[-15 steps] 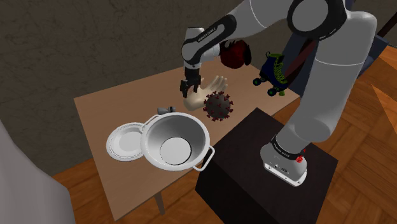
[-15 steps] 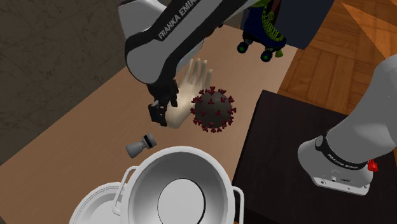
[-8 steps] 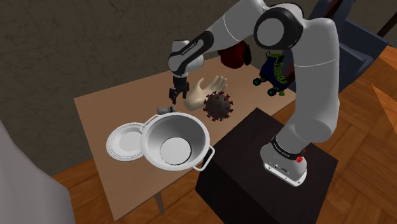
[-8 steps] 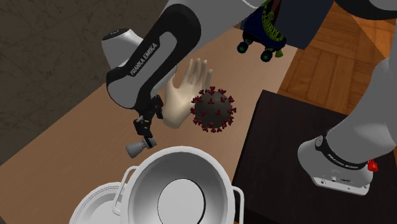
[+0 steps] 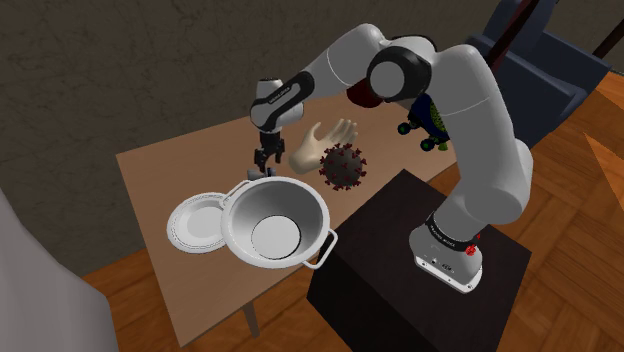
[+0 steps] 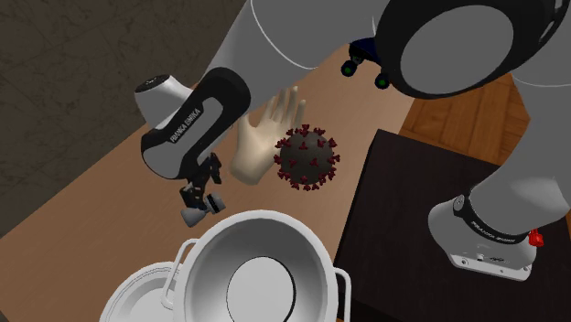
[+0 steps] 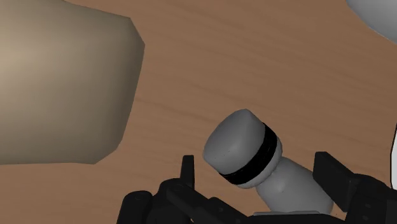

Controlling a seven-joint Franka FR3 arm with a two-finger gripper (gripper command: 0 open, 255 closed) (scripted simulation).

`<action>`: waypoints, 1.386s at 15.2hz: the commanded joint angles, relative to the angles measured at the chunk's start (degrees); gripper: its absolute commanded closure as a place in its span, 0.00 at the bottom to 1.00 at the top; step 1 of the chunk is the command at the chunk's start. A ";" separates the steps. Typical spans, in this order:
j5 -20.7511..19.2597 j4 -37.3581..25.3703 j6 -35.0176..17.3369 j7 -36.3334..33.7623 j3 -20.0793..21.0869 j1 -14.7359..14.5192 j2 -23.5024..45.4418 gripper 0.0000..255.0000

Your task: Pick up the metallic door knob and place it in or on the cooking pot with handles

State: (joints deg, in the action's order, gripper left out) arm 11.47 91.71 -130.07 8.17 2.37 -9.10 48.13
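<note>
White capitals reading FRANKA EMIKA run along the dark wrist link (image 6: pixel 183 128) of the arm (image 6: pixel 302 32), at the centre left of the second exterior view. In the shoulder view the same link carries white lettering, too small to read. The dark base band (image 6: pixel 488 229) at the lower right also bears white letters, likewise unreadable.

The white arm (image 5: pixel 490 150) rises from its base (image 5: pixel 447 250), bends at a high elbow (image 5: pixel 400 70) and reaches toward the shoulder view's left, its forearm sloping down. The wrist (image 5: pixel 272 103) is bent so that the black gripper (image 5: pixel 262 165) points nearly straight down. Its two fingers (image 7: pixel 186 170) stand apart, their tips about level with each other in the wrist view
</note>
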 commanded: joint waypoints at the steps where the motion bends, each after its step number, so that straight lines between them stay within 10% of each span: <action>1: 0.09 -0.05 -1.13 0.10 0.09 -0.11 1.14 0.00; 12: 0.24 -0.20 -2.83 0.18 0.24 -0.32 2.98 0.00; 13: 0.24 -0.20 -2.83 0.18 0.24 -0.32 2.98 1.00; 21: 0.25 -0.11 -2.88 0.18 0.24 -0.33 2.92 1.00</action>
State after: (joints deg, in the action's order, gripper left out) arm 11.72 91.57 -132.94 8.35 2.61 -9.43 51.01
